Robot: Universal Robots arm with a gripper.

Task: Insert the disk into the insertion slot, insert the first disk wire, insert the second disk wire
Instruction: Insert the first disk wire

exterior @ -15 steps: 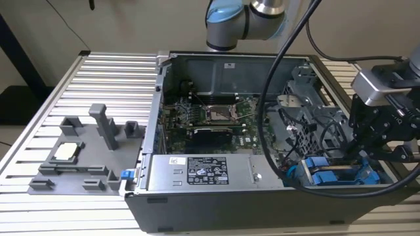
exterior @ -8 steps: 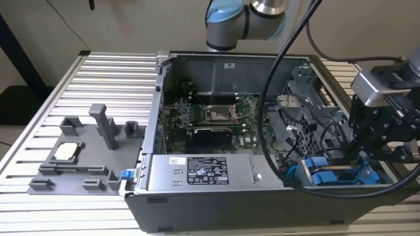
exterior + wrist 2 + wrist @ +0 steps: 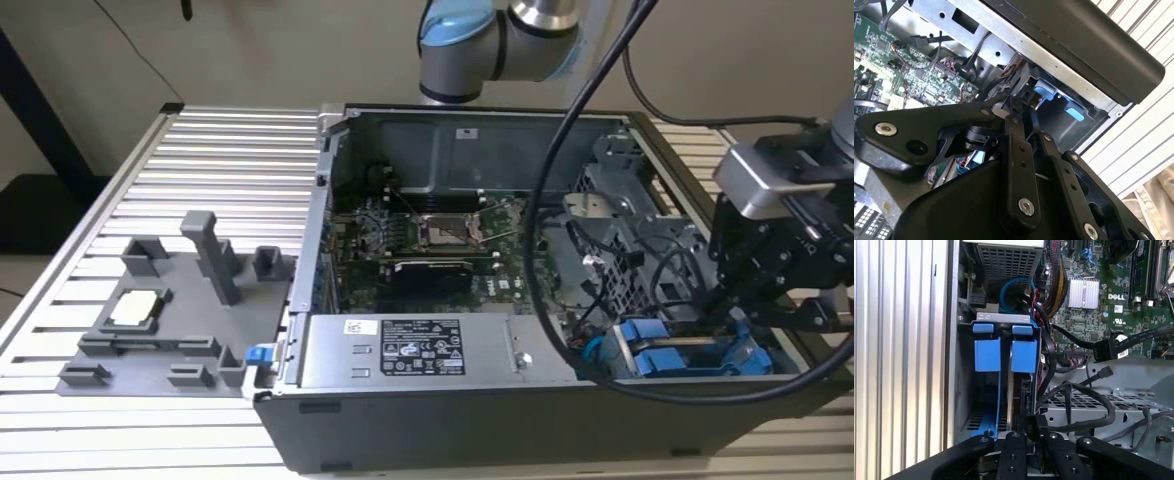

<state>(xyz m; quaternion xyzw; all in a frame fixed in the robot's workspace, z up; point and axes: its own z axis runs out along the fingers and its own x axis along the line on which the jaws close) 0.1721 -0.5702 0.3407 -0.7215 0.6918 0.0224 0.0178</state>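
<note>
Disk [image 3: 1020, 394]: seen edge-on in the first wrist view, standing inside the insertion slot [image 3: 1004, 316] behind one of two blue tabs [image 3: 1024, 356]. Only its dark edge and a thin silver strip show; the label can't be made out.

Insertion slot sits in the corner of the open computer case [image 3: 441, 425], at the exterior view's right, near the front wall. Blue carrier plastic [image 3: 727, 355] shows there.

Gripper [image 3: 1030, 428] is directly over the slot's open end. Jaws drawn close together, pinching a black wire connector [image 3: 1037, 420] right at the disk's end. Its black cable [image 3: 1089, 424] loops away over the perforated metal cage [image 3: 1089, 401]. Whether the connector is seated in the disk can't be told.

In the second wrist view the gripper [image 3: 1021, 107] fingers converge just beside a blue tab [image 3: 1044, 93] under the case's edge.

In the exterior view the gripper [image 3: 742, 312] hangs over the blue bay. The grey power-supply box [image 3: 407, 348] lies along the front wall beside the slot, motherboard [image 3: 427, 235] beyond it. Case rests on a slatted table [image 3: 227, 140], with a grey fixture tray [image 3: 147, 320] on the exterior view's left.
</note>
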